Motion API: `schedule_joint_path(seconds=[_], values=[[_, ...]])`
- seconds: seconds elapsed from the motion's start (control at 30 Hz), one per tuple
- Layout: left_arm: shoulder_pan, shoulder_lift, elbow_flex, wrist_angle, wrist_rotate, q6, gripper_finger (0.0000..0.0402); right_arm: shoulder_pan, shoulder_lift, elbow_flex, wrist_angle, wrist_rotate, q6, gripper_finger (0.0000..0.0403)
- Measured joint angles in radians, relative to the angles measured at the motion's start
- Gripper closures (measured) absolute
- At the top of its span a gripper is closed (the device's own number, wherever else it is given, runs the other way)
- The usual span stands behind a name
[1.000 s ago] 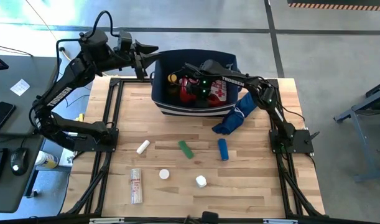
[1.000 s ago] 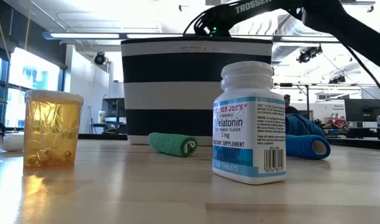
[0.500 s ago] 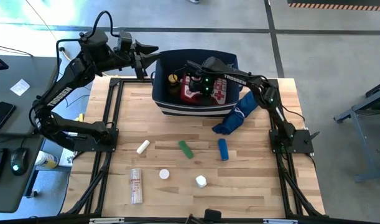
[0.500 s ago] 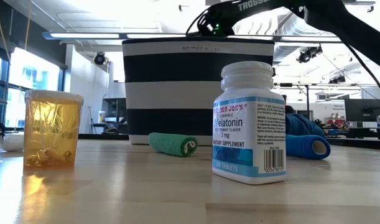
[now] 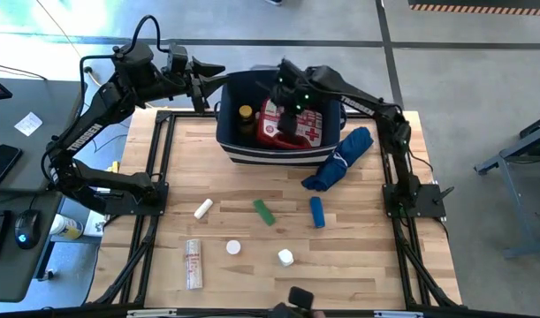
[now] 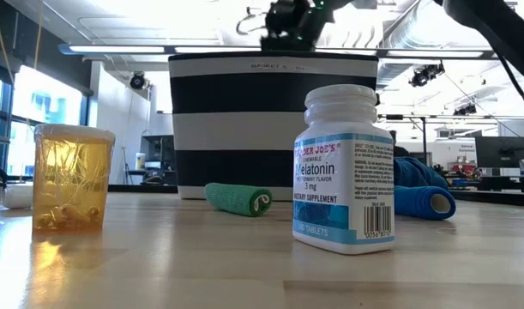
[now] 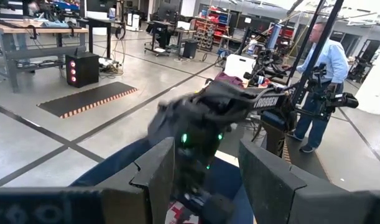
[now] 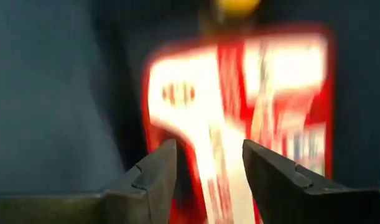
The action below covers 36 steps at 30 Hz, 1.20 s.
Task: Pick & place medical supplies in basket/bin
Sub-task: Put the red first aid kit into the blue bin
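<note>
The right gripper point(image 5: 284, 82) has lifted above the bin point(image 5: 278, 148), fingers parted and empty; the first aid pouch point(image 5: 292, 122) now lies inside, so that supply is placed

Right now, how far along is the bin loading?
Done: first aid pouch and amber bottle lie in the navy bin. In hand: nothing; right claw open above the bin, left claw at its rim. Left: green roll, blue roll, white bottle.
</note>
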Motion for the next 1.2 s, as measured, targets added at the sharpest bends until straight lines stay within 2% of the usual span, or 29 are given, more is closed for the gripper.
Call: schedule_joint_path(seconds=[0.17, 0.27, 0.4, 0.67, 0.8, 1.2], values=[[0.000, 0.000, 0.000, 0.000, 0.000, 0.000, 0.0193, 0.015, 0.001, -0.032, 0.327, -0.073, 0.192, 0.0246], [0.000, 0.000, 0.000, 0.000, 0.000, 0.000, 0.0193, 0.034, 0.001, -0.079, 0.470, -0.081, 0.205, 0.0255], [0.000, 0.000, 0.000, 0.000, 0.000, 0.000, 0.0193, 0.049, 0.001, -0.175, 0.539, -0.081, 0.179, 0.0258], [0.000, 0.000, 0.000, 0.000, -0.002, 0.000, 0.0193, 0.049, 0.003, -0.336, 0.576, -0.011, 0.162, 0.0258], [0.000, 0.000, 0.000, 0.000, -0.003, 0.000, 0.0193, 0.052, 0.004, -0.339, 0.534, -0.020, 0.152, 0.0258], [0.000, 0.000, 0.000, 0.000, -0.013, 0.000, 0.0193, 0.039, 0.003, -0.283, 0.261, -0.032, 0.104, 0.0258]])
